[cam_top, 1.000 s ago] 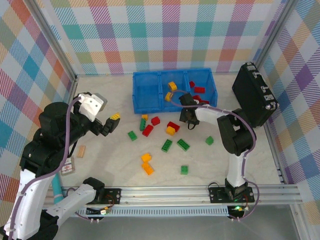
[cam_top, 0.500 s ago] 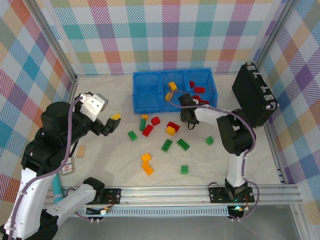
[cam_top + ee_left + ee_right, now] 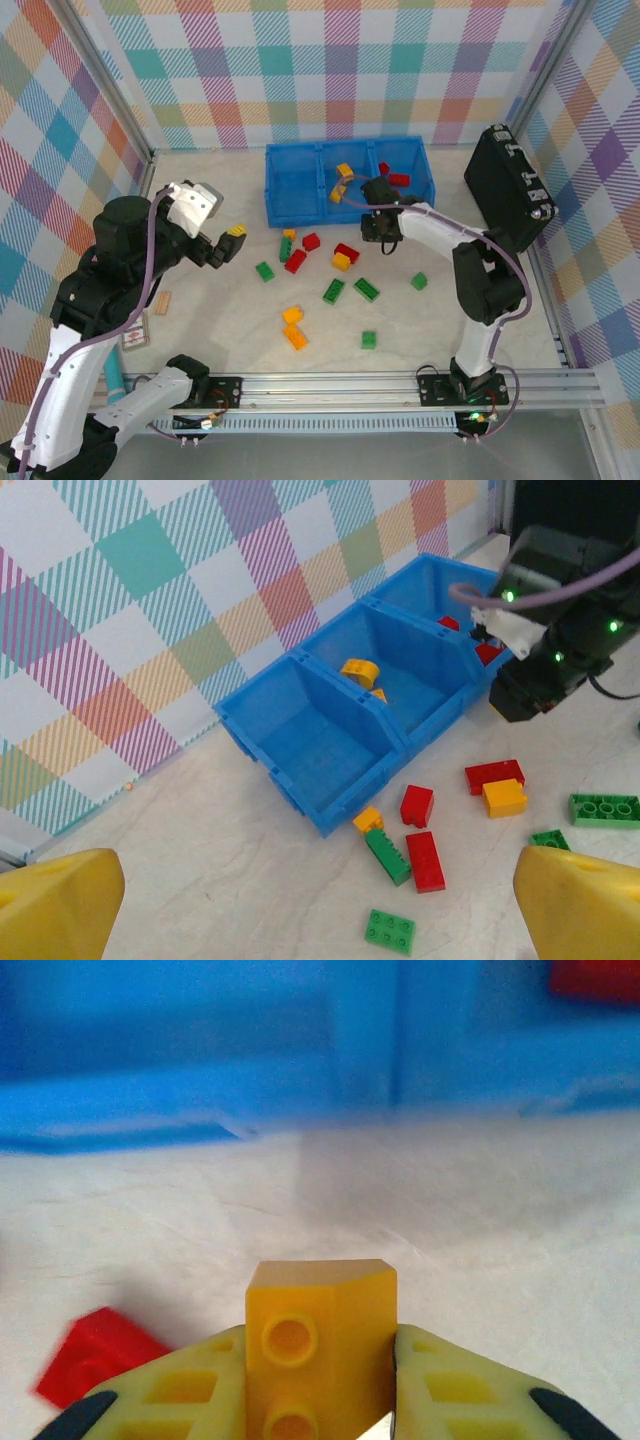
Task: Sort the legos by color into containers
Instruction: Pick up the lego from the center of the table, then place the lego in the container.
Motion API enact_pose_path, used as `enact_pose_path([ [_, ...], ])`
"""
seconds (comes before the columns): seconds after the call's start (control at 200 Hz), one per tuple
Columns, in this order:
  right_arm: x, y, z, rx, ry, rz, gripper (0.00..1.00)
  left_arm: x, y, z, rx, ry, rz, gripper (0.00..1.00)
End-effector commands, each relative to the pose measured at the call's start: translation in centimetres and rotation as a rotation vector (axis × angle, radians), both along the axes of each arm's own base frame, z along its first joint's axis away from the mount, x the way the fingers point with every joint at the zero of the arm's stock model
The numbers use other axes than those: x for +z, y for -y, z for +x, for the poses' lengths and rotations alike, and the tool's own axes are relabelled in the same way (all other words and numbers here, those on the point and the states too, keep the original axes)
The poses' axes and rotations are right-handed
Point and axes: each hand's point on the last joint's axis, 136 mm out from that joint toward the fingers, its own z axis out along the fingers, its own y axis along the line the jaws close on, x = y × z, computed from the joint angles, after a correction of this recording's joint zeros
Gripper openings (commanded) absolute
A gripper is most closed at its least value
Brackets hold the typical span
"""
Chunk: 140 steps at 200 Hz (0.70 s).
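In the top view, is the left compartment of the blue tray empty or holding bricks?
Empty: the left compartment has a bare blue floor in the top and left wrist views, with no brick inside.

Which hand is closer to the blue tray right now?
Right. The right hand, shut on a yellow brick, is just in front of the blue tray, at its near wall. The open left hand hangs apart, off its front-left corner.

Bright, even light from overhead; bricks in front of the blue tray cast short, soft shadows on the pale desk. The top view is sharp. From the right wrist, the tray is blurred behind the crisp yellow brick, and a red brick nearer than the tray is smeared
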Motion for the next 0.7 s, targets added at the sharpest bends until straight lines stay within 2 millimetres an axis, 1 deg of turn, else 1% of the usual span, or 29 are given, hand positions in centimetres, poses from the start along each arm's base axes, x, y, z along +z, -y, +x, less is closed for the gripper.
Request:
enact_pose_path([
  [0.0, 4.5, -1.5, 0.8, 0.126, 0.062, 0.010, 0.32, 1.1, 0.1, 0.0, 0.001, 0.034, -0.020, 1.00],
  [0.055, 5.7, -2.1, 2.2, 0.163, 0.104, 0.002, 0.32, 1.0, 0.1, 0.2, 0.004, 0.032, -0.017, 1.00],
  [0.125, 6.3, -3.0, 4.1, 0.203, 0.134, -0.026, 0.32, 0.9, 0.2, 0.3, 0.005, 0.028, -0.015, 1.00],
  [0.175, 6.4, -3.7, 5.5, 0.232, 0.153, -0.043, 0.33, 0.8, 0.2, 0.4, 0.004, 0.024, -0.012, 1.00],
  [0.255, 6.1, -4.6, 7.5, 0.262, 0.173, -0.070, 0.33, 0.8, 0.2, 0.5, 0.007, 0.020, -0.010, 1.00],
  [0.4, 4.3, -5.7, 10.5, 0.278, 0.179, -0.087, 0.33, 0.7, 0.2, 0.8, 0.014, 0.016, 0.003, 1.00],
  [0.48, 3.2, -6.3, 11.6, 0.282, 0.178, -0.067, 0.34, 0.5, 0.3, 1.0, 0.014, 0.011, 0.003, 1.00],
  [0.565, 2.4, -6.8, 12.5, 0.289, 0.166, -0.065, 0.36, -0.1, 0.6, 1.3, 0.007, -0.015, 0.006, 1.00],
  [0.625, 2.0, -7.0, 13.0, 0.296, 0.162, -0.068, 0.38, -0.4, 0.8, 1.5, 0.003, -0.025, 0.011, 1.00],
  [0.695, 2.1, -7.2, 13.4, 0.303, 0.167, -0.068, 0.41, -0.6, 0.9, 1.9, 0.005, -0.028, 0.015, 1.00],
])
